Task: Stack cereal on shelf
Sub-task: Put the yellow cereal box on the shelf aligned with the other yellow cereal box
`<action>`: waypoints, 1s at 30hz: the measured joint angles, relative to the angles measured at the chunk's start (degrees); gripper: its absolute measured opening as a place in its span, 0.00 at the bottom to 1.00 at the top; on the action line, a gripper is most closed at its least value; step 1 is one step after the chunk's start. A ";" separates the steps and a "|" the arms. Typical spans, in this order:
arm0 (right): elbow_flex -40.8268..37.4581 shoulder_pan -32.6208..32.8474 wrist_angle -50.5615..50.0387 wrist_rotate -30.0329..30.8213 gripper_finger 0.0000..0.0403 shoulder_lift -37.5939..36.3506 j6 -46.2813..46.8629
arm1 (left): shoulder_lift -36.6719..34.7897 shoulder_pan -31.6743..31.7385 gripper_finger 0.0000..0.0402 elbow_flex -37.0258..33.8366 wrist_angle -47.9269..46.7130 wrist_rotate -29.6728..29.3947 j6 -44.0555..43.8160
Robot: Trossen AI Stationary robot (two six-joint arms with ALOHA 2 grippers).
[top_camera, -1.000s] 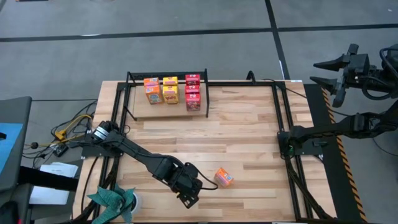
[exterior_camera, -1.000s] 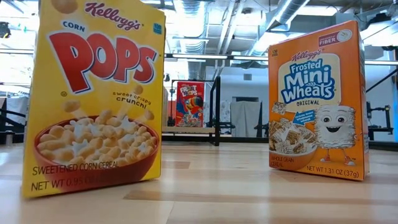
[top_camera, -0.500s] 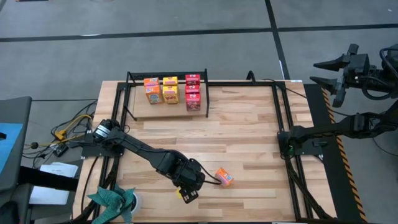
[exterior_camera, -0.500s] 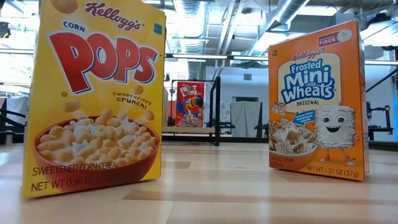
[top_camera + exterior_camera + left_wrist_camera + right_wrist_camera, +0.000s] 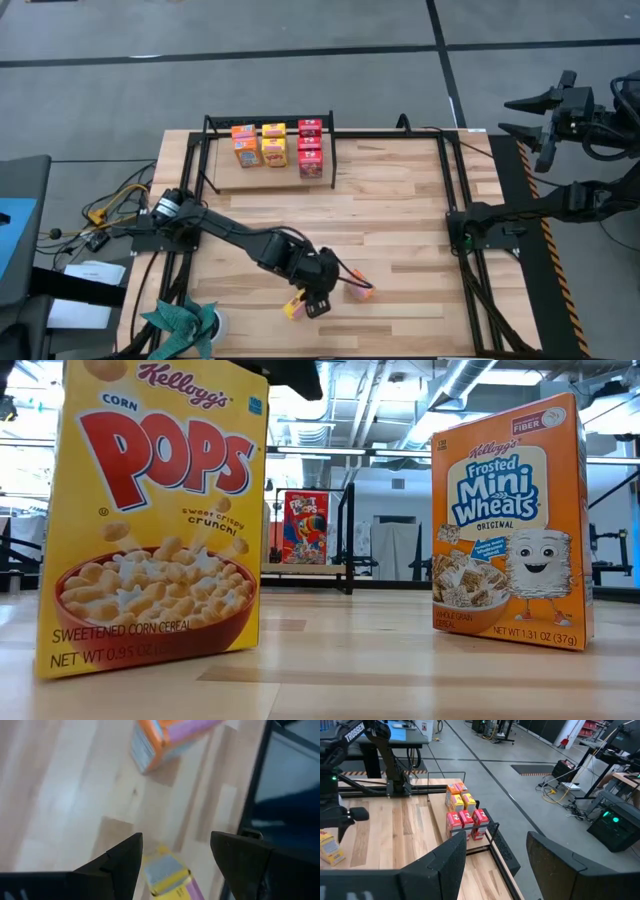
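- On the high view I see seven cereal boxes [image 5: 275,145] on the shelf [image 5: 262,176] at the worktop's [image 5: 400,210] far left: orange and yellow columns two deep, red three deep.
- The right wrist view shows those shelf boxes [image 5: 465,810] standing upright.
- Two loose boxes lie near the worktop's front edge: an orange box [image 5: 360,288] and a yellow box [image 5: 293,307].
- The left tool [image 5: 318,303] hangs over them, fingers apart, gripping nothing; its wrist view shows the yellow box [image 5: 165,875] between the fingers and the orange box [image 5: 170,740] beyond.
- The low view alone shows printed fronts: a Corn Pops box [image 5: 150,520] and a Mini-Wheats box [image 5: 510,525], the first cropped.
- The right tool [image 5: 550,115] waits off the worktop's right side, fingers apart and empty.
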 joint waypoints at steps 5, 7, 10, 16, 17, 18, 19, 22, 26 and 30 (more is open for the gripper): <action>0.00 0.00 0.00 -0.01 0.58 0.00 0.00 | 0.00 1.56 0.57 -0.02 -1.43 8.47 2.00; 0.00 0.00 -0.01 -0.01 0.58 0.00 0.00 | 0.00 2.11 0.59 0.00 -1.42 9.55 3.77; 0.00 0.00 -0.01 -0.01 0.58 0.00 -0.01 | 0.07 3.20 0.65 1.76 -4.85 9.56 6.62; 0.00 0.00 -0.01 -0.01 0.58 0.00 0.00 | 0.07 7.02 0.75 12.02 -23.15 9.00 6.49; 0.00 0.00 -0.01 -0.01 0.58 0.00 0.00 | 0.06 7.23 0.76 14.60 -24.99 8.92 5.98; 0.01 0.00 0.00 -0.01 0.58 0.00 0.00 | 0.04 7.24 0.77 17.24 -26.36 9.03 5.53; 0.00 0.00 -0.01 -0.01 0.58 0.00 0.00 | 0.04 6.89 0.77 20.05 -27.32 9.01 4.41; 0.00 0.00 -0.01 -0.01 0.58 0.00 0.00 | 0.04 5.62 0.77 28.88 -26.72 9.78 -2.04; 0.00 0.02 -0.01 -0.01 0.58 0.00 0.00 | -4.09 2.29 0.78 27.12 -11.89 7.11 -13.60; 0.00 0.04 0.01 -0.01 0.58 0.00 0.00 | -4.81 -3.59 0.78 26.89 -4.75 -3.30 -16.40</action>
